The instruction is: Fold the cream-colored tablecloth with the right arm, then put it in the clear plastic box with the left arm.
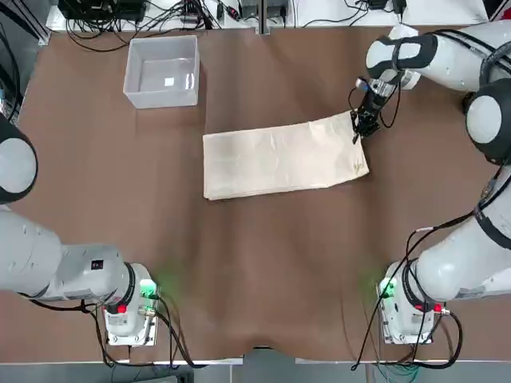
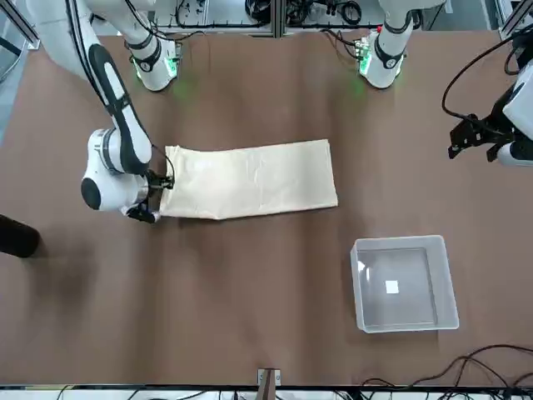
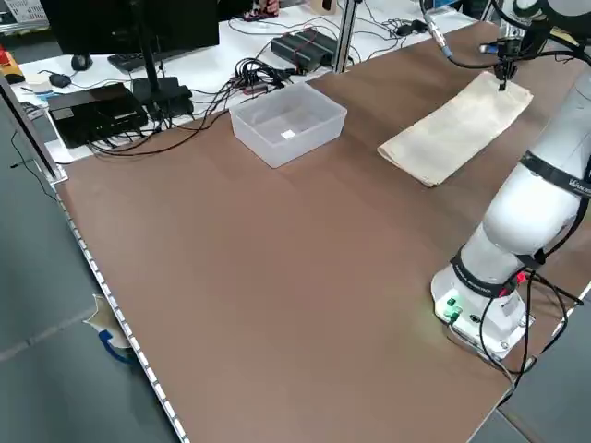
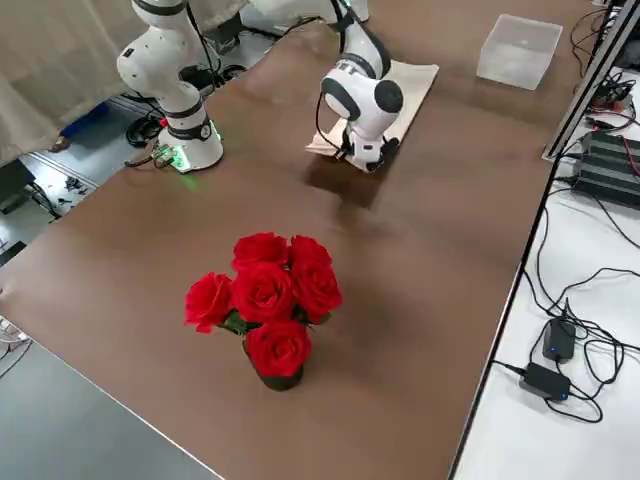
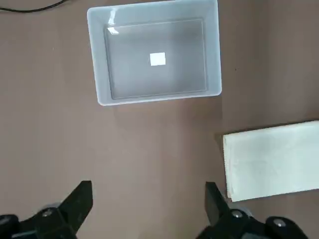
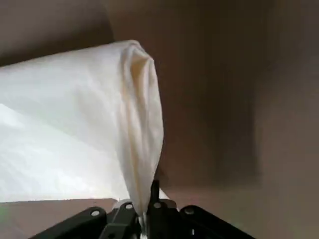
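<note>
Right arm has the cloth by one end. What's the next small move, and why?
Probably lift the right gripper a little and carry that end toward the cloth's far end: it is shut on the tablecloth, which lies as a long strip, likely still too long for the plastic box.

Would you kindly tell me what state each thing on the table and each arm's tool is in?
Tablecloth: folded into a long strip, right end pinched
Clear plastic box: lidless, empty, upright
Right tool: shut on the tablecloth's end
Left tool: open, holding nothing
Red roses: in bloom, bunched upright
</note>
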Motion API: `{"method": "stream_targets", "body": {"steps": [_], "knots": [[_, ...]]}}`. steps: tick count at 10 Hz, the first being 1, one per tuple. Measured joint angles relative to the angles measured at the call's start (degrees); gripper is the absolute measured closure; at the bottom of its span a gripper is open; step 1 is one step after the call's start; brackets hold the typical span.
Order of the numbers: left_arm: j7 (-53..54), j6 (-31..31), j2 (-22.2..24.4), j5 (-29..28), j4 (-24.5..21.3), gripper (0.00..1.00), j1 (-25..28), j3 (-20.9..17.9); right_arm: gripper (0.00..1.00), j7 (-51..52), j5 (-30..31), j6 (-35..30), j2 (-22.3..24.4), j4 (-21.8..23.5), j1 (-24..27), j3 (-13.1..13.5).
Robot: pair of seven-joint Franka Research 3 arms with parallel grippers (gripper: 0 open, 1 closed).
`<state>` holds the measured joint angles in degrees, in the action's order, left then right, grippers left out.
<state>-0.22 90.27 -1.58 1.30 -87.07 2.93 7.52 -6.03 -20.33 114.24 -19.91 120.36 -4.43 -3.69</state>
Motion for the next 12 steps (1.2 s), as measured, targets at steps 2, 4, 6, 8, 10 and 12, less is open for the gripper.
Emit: {"method": "stream_targets", "body": {"steps": [2,4,6,8,10,12], "knots": [[0.00,-0.02,0.00,0.00,-0.01,0.01,0.00,0.00,0.96,-0.35,0.00,-1.84,2.34,-0.04,0.06,0.15],[0.00,-0.04,-0.02,0.00,-0.03,0.01,0.01,0.00,0.96,-2.12,0.00,-2.46,4.36,-0.03,0.07,0.20],[0.00,-0.04,-0.03,0.00,-0.04,0.01,0.01,0.00,0.96,-4.16,0.00,-3.40,6.28,-0.04,0.07,0.19],[0.00,-0.07,-0.11,0.00,-0.06,0.01,0.01,0.00,0.96,-6.67,0.00,-4.23,8.88,-0.03,0.06,0.14],[0.00,-0.08,-0.19,0.00,-0.07,0.01,0.01,0.00,0.96,-8.70,0.00,-5.17,11.38,-0.02,0.05,0.08],[0.00,-0.08,-0.22,0.00,-0.07,0.01,-0.01,0.02,0.96,-12.30,0.01,-5.61,13.80,0.00,0.04,-1.05]]}}
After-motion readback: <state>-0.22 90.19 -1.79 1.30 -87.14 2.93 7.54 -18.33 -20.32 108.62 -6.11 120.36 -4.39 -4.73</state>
